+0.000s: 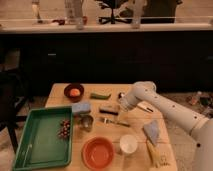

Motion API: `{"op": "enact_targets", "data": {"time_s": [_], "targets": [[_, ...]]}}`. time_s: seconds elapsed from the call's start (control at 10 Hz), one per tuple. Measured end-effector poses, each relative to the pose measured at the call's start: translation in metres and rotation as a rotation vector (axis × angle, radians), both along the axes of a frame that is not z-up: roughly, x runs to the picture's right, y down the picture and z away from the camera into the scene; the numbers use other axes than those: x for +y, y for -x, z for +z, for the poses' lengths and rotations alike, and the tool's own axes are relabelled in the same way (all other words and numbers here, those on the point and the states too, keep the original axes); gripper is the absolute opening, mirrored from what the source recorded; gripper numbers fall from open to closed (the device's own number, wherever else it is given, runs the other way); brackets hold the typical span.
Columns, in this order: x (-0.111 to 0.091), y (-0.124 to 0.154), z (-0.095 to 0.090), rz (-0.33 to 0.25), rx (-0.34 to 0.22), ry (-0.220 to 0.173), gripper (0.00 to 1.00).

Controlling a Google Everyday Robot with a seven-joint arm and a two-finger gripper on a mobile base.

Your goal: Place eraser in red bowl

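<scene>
Front edge of bench point(134, 129): red bowl point(98, 152) sits front-centre, nothing visible in it, white cup point(128, 144) just to its R, yellowish item point(157, 155) at front-R corner. Green tray point(30, 131) takes the L side w/ a dark red cluster point(64, 128) by its R wall. Blue-grey folded piece point(151, 131) R of the cup, further back. Mid-bench: small metal cup point(87, 121), fork point(113, 120) lying beside it. Just behind the fork, the eraser point(108, 109) lies flat on the bench, well apart from the red bowl; light blue sponge block point(81, 107) to its L. The hand point(121, 106) is low at the eraser's R end, on the white arm coming in from the R; it's open, can't tell whether it touches the eraser. Back row: flat green piece point(100, 95), maroon bowl point(74, 92) w/ an orange ball inside.
</scene>
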State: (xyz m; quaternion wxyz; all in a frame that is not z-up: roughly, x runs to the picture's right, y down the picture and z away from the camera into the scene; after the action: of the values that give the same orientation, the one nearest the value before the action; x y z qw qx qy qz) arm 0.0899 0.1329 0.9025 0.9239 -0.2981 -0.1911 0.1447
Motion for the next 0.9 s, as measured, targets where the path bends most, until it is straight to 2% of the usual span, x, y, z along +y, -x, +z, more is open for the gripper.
{"op": "enact_targets", "data": {"time_s": [0.6, 0.9], "targets": [[0.005, 0.012, 0.013, 0.006, -0.013, 0.012, 0.8], [0.006, 0.015, 0.015, 0.007, -0.014, 0.013, 0.76]]}}
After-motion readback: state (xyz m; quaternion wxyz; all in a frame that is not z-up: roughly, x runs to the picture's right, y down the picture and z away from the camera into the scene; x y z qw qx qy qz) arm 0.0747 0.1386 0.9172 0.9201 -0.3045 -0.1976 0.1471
